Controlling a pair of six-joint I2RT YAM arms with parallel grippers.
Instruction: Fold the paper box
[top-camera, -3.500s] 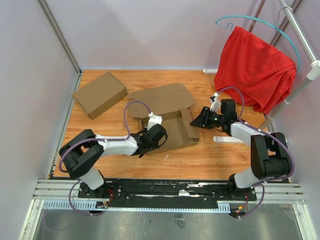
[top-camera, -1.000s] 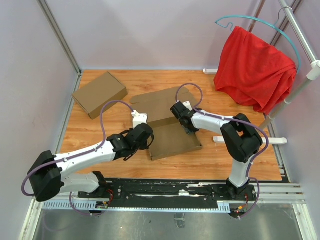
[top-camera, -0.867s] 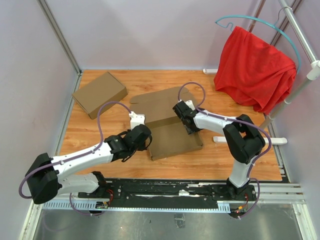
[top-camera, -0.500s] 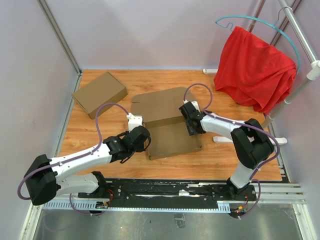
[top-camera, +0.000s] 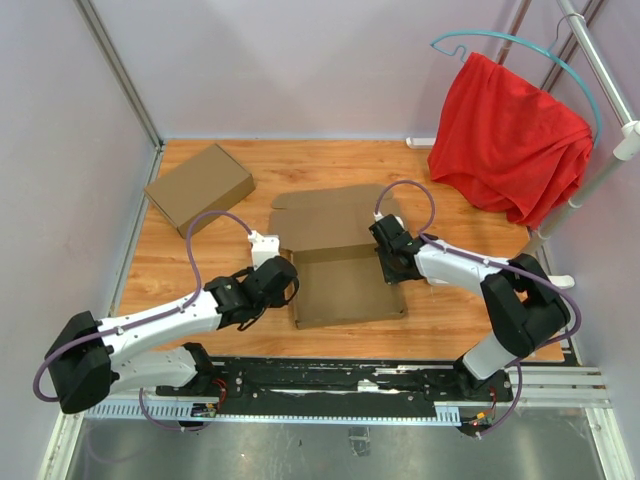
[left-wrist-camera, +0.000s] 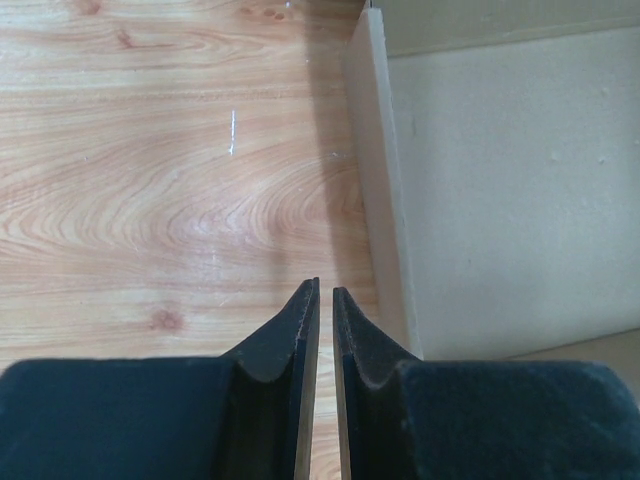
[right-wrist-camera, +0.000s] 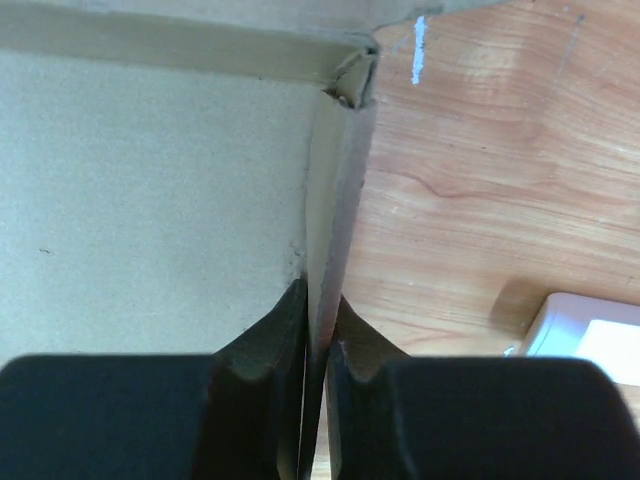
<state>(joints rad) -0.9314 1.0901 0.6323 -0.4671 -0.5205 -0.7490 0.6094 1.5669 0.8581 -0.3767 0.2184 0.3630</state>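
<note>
The paper box (top-camera: 345, 270) is a brown cardboard mailer lying open in the middle of the table, its lid flap spread flat toward the back. My right gripper (top-camera: 392, 268) is shut on the box's raised right side wall (right-wrist-camera: 330, 230), one finger inside and one outside, near the back right corner. My left gripper (top-camera: 285, 283) is shut and empty, just left of the box's left wall (left-wrist-camera: 380, 200), with bare wood under its tips (left-wrist-camera: 325, 290). The box floor shows in both wrist views (left-wrist-camera: 510, 190).
A second, closed brown cardboard box (top-camera: 199, 188) lies at the back left. A red cloth (top-camera: 510, 140) hangs on a rack at the right. A white flat piece (right-wrist-camera: 590, 335) lies on the wood just right of the box.
The box has slid right and toward the front with my right gripper on its side wall. My left gripper has drawn back and now sits beside the box's left wall.
</note>
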